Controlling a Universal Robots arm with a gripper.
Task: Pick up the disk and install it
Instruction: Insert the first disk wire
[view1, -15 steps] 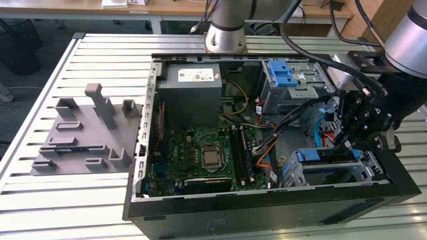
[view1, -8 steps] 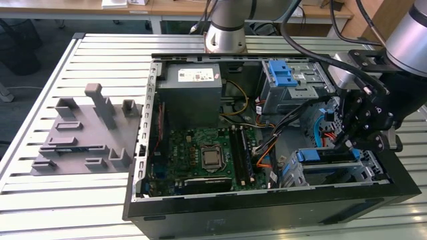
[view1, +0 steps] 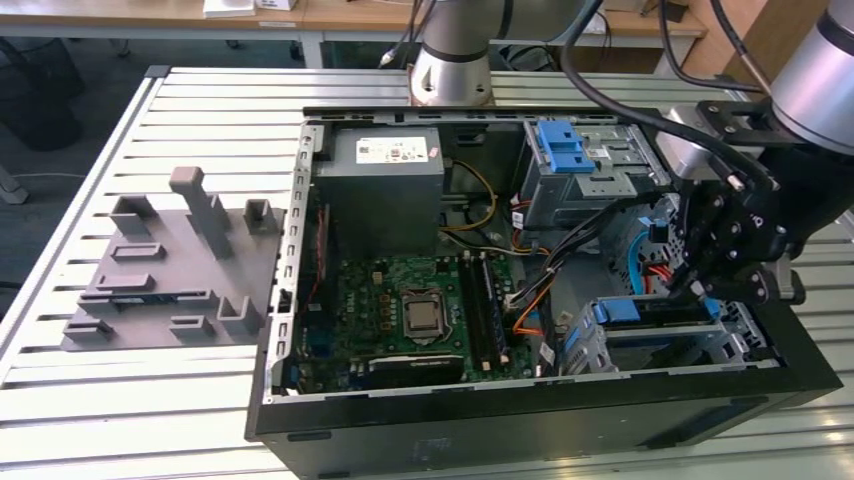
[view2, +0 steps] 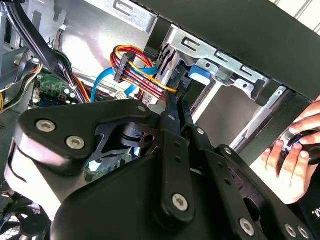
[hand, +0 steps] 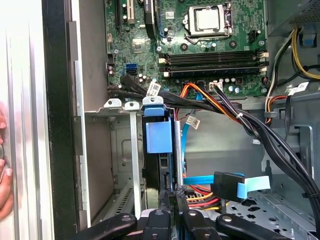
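Observation:
The disk stands on edge inside the lower drive cage of the open computer case, its blue carrier end facing the motherboard. In the exterior view the disk sits in the cage at the case's front right corner. My gripper is at the disk's rear edge, fingers closed on that edge. The second wrist view has the gripper gripping the disk. In the exterior view the gripper hangs just over the cage.
Bundled power and SATA cables run close beside the cage. The motherboard, grey power supply and an upper bay with a blue latch fill the case. A grey fixture lies on the table. A person's hand rests outside the case.

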